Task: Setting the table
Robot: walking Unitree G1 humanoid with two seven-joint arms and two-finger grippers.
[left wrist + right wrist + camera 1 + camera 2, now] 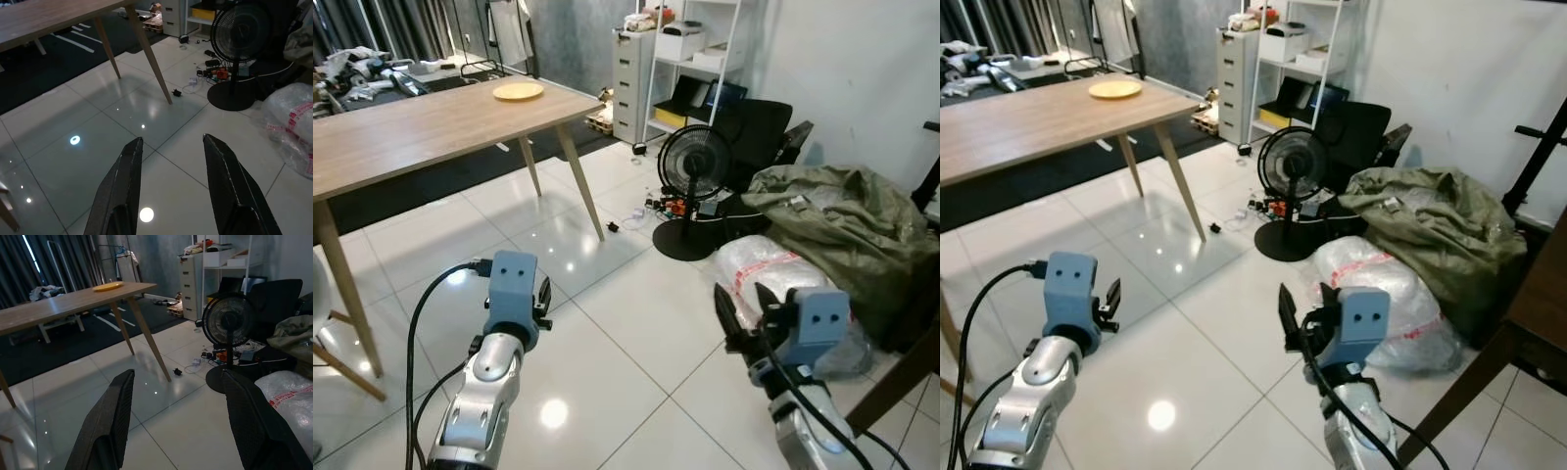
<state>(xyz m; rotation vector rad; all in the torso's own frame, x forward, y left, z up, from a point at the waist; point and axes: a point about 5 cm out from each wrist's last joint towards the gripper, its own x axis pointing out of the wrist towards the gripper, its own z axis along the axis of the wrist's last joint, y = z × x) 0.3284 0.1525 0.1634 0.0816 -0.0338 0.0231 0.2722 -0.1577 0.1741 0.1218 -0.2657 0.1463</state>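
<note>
Both grippers are hovering nearest, over the white tiled floor (636, 323): the left gripper (171, 147) and the right gripper (178, 382) are each holding their fingers spread, carrying nothing. Beyond, the wooden table (411, 132) is standing well apart, bearing a yellow plate (518, 91) near its far corner. Approaching squarely, keeping clear of the black fan (693, 166), seems wise.

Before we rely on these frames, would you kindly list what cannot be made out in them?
- Wooden table: its left end is cut off by the edge of the left eye view.
- Yellow plate: too small and far to tell whether anything lies on it.
- Shelf unit: its top is cropped, and its contents are too small to identify.
- Green tarp: covers whatever lies beneath.
</note>
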